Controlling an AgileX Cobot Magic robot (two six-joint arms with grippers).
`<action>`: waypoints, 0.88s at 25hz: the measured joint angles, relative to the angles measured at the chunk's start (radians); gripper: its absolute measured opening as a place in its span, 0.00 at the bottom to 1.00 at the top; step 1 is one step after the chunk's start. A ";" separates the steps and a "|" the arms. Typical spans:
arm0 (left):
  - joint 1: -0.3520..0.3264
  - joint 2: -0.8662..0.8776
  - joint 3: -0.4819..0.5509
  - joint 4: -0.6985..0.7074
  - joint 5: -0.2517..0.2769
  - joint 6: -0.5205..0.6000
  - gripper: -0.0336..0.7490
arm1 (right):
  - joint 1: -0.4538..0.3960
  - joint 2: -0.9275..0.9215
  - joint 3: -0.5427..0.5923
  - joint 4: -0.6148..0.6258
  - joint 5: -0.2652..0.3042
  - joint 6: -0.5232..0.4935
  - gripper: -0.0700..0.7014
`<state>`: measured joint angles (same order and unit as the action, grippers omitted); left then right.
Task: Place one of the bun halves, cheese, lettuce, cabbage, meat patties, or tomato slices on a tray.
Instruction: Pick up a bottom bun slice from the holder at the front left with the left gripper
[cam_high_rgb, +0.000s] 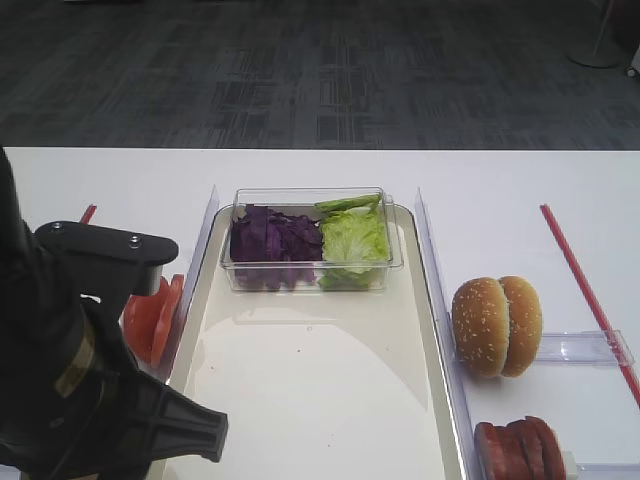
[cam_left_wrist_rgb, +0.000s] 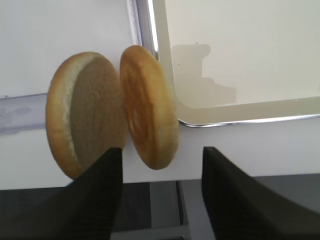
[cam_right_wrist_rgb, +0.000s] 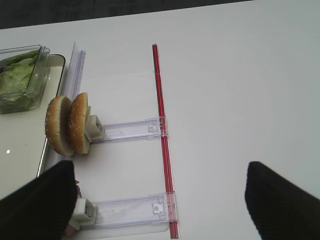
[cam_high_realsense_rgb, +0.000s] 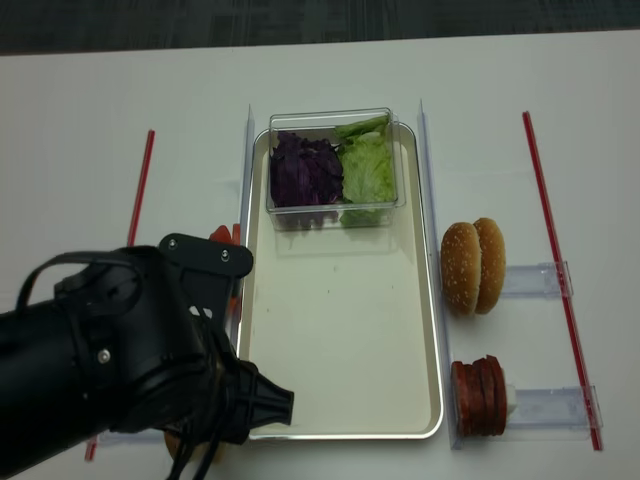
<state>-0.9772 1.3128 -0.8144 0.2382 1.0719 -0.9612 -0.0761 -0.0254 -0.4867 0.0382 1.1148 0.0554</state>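
Seen from above on a white counter (cam_high_realsense_rgb: 330, 70): a long cream tray (cam_high_realsense_rgb: 340, 350) with a metal rim, bare but for a clear plastic box (cam_high_realsense_rgb: 335, 200) at its far end, holding purple cabbage (cam_high_realsense_rgb: 303, 170) on the left and green lettuce (cam_high_realsense_rgb: 368, 168) on the right. To the tray's right, standing on edge in clear holders: two sesame-seeded buns (cam_high_realsense_rgb: 474, 266), and nearer the camera a row of meat patties (cam_high_realsense_rgb: 480, 397). To the tray's left, tomato slices (cam_high_rgb: 150, 318) half hidden behind the black left arm. In the left wrist view, left hand (cam_left_wrist_rgb: 157, 192) around the lower edge of one of two pale bun halves (cam_left_wrist_rgb: 149, 106), upright just off the tray's corner; contact unclear. Right hand (cam_right_wrist_rgb: 157, 200) wide apart above the counter, gripping nothing.
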 joint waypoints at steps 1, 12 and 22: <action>0.000 0.009 -0.002 0.000 -0.004 -0.015 0.49 | 0.000 0.000 0.000 0.000 0.000 0.000 0.99; -0.002 0.097 -0.014 0.028 -0.038 -0.077 0.49 | 0.000 0.000 0.000 0.000 0.000 0.000 0.99; -0.002 0.155 -0.015 0.028 -0.056 -0.091 0.49 | 0.000 0.000 0.000 0.000 0.000 0.000 0.99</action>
<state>-0.9788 1.4682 -0.8296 0.2665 1.0158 -1.0517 -0.0761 -0.0254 -0.4867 0.0382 1.1148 0.0554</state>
